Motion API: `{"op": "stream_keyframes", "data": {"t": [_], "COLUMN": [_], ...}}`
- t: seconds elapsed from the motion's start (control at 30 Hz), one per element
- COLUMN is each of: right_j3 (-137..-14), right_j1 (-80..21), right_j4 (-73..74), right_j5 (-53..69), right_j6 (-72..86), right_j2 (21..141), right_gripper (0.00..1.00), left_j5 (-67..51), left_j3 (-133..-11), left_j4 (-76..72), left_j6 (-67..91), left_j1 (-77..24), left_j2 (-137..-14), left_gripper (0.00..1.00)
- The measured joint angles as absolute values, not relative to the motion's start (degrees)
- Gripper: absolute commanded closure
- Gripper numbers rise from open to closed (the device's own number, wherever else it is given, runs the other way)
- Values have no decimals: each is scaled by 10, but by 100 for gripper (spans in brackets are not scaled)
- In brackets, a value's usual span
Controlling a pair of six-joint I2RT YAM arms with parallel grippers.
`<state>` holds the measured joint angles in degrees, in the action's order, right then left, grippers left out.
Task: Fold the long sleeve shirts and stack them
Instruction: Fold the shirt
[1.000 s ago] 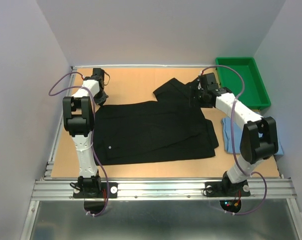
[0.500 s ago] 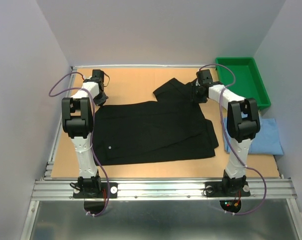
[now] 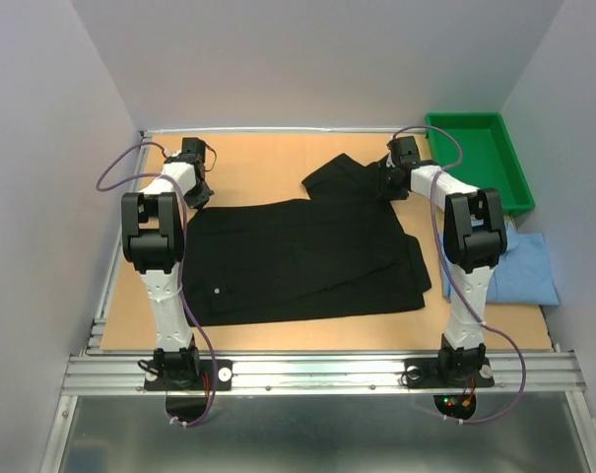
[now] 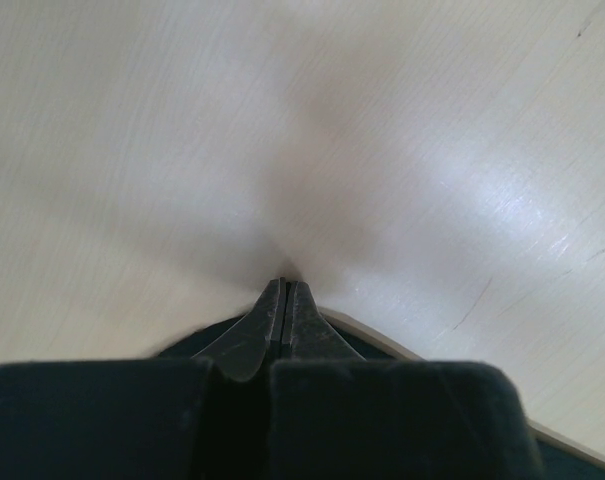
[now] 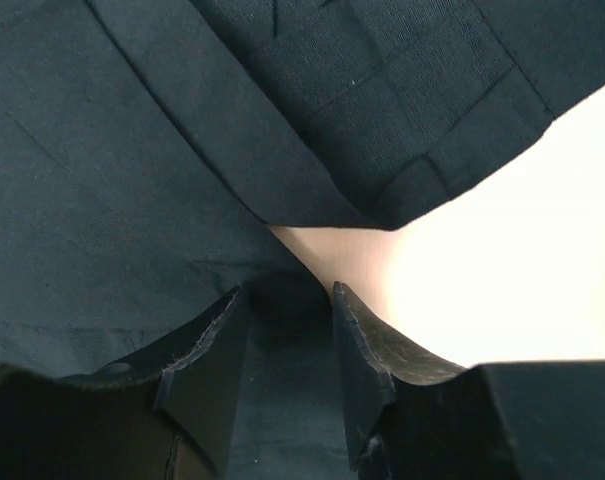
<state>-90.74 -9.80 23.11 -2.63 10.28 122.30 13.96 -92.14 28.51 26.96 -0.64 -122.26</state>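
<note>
Left end effector (image 3: 193, 189) is down low on the surface (image 3: 258, 163), right at the far left corner of the black shirt (image 3: 298, 261). In its wrist view the left end effector (image 4: 284, 285) has both fingers pressed flat together, no gap at all. Dark cloth sits just behind and under the tips, with bare surface (image 4: 432, 150) ahead of them. Whether any fabric is pinched between those fingers, I can't tell.

Over to the right end effector (image 3: 388, 185), which is down on the shirt's far right corner, where the sleeve (image 3: 337, 175) angles off to its left. Up close, the right end effector (image 5: 287, 295) has its fingers drawn in partway, with black shirt (image 5: 132, 150) lying nearly flat between them, not yet pinched. The sleeve end (image 5: 462, 130) lies just ahead of the tips, and pale surface (image 5: 502, 250) shows to their right.

The light blue shirt (image 3: 529, 271) lies folded well behind the right end effector, toward that arm's base. The green tray (image 3: 475, 163) sits just off to its right.
</note>
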Motion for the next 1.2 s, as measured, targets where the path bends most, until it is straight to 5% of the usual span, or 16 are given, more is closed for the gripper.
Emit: {"op": "stream_keyframes", "data": {"t": [0.23,0.33,0.37,0.4,0.83,1.2], "right_j3": [-914,-914,-914,-914,-914,-850], "right_j1": [-98,-98,-98,-98,-98,-98], "right_j4": [218,216,216,215,218,219], "right_j5": [-15,-14,-13,-12,-6,11], "right_j6": [85,75,73,70,34,36], "right_j2": [1230,1232,1232,1232,1226,1103], "right_gripper": [61,81,96,98,100,99], "left_j5": [140,141,141,141,165,180], "left_j3": [-907,-904,-904,-903,-894,-826], "left_j4": [272,268,268,268,280,306], "left_j6": [267,265,264,263,255,253], "left_j1": [-6,-6,-6,-6,-7,-5], "left_j2": [-1215,-1213,-1213,-1213,-1202,-1100], "left_gripper": [100,100,100,100,100,100]}}
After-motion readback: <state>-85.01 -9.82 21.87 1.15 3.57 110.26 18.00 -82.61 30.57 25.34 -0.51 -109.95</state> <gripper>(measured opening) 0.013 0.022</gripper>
